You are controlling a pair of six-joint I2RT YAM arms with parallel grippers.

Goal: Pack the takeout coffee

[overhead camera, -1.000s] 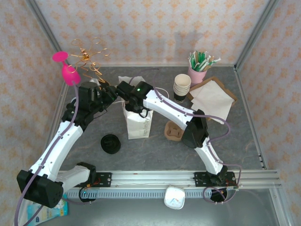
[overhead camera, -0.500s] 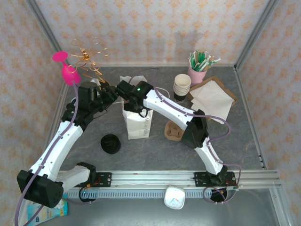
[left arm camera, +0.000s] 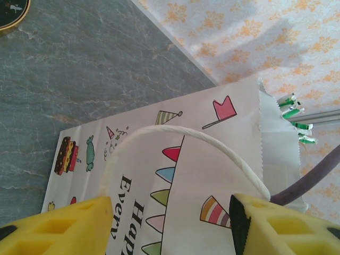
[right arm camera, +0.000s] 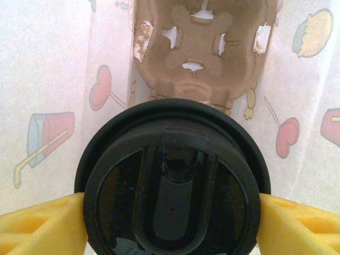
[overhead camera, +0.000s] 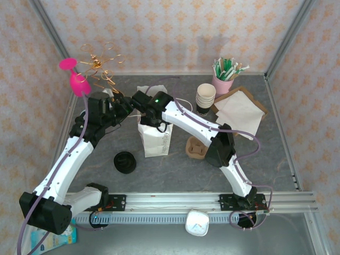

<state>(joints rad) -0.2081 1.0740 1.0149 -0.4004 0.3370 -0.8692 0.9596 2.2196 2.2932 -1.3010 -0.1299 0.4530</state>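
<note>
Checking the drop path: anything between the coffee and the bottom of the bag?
Only the brown cup carrier, lying deeper in the white bag beyond the takeout coffee; nothing else visible between them.

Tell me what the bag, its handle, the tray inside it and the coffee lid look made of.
Bag: matte white paper, printed, creased.
Handle: twisted paper cord, probably.
Tray: brown moulded pulp, rough torn edges.
Coffee lid: black plastic, slight sheen, moulded ridges.

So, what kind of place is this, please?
Probably a mock takeout counter in a robot test cell: a stack of paper cups, a pink cup of straws and a white paper bag stand on a table inside a metal frame with wallpapered walls.
</note>
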